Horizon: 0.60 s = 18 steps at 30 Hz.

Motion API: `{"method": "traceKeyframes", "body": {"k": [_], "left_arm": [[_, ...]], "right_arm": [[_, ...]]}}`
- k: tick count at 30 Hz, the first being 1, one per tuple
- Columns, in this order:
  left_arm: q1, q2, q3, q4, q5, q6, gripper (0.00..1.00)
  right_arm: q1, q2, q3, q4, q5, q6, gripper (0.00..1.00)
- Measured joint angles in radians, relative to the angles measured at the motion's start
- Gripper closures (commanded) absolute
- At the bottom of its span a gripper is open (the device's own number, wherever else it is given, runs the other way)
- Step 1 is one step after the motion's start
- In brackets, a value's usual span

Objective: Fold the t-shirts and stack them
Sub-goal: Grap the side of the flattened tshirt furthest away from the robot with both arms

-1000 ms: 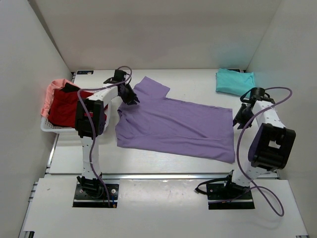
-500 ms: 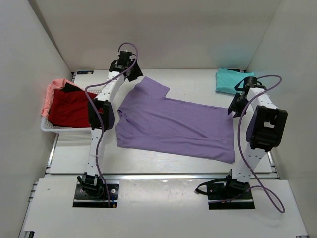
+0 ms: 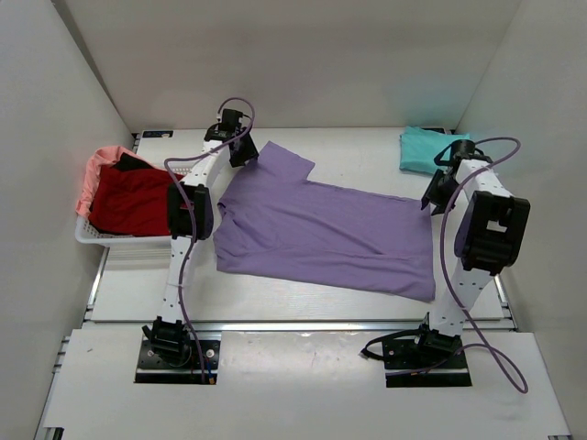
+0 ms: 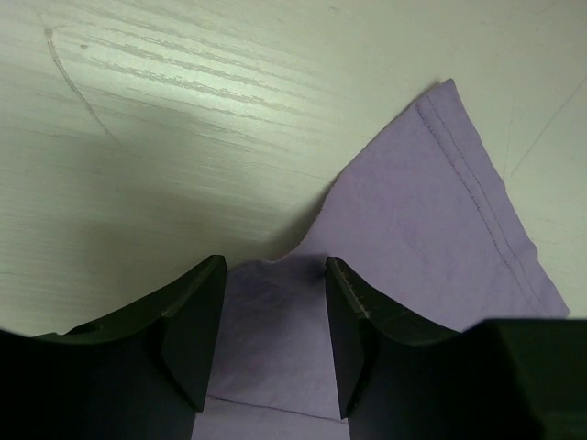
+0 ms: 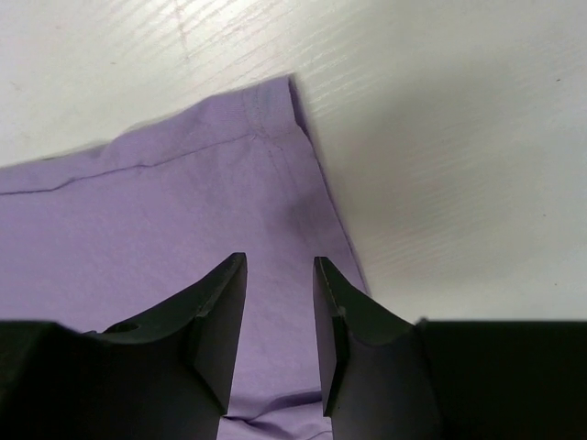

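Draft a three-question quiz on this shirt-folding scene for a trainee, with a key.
1. True or false: the red t-shirt sits in the white basket.
2. What colour is the spread-out t-shirt on the table? A. teal B. lavender C. salmon-pink
3. Fill in: the right tool, jaws apart, hangs over the spread-out t-shirt's hem ____.
Key: 1 true; 2 B; 3 corner.
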Motion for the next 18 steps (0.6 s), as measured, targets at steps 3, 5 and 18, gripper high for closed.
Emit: {"method": "traceKeyframes", "body": {"k": [3, 5, 18], "left_arm": [[-0.001, 0.0, 0.0, 0.005, 0.014, 0.001, 0.41], [-0.002, 0.001, 0.0, 0.01, 0.032, 0.0, 0.42], [-0.011, 0.03, 0.004, 0.041, 0.187, -0.042, 1.0]], "right_arm": [[0.001, 0.039, 0.016, -0.007, 0.005, 0.002, 0.65], [0.001, 0.082, 0.052, -0.016, 0.016, 0.005, 0.63], [0.024, 0.249, 0.236, -0.058, 0.083, 0.023, 1.0]]}}
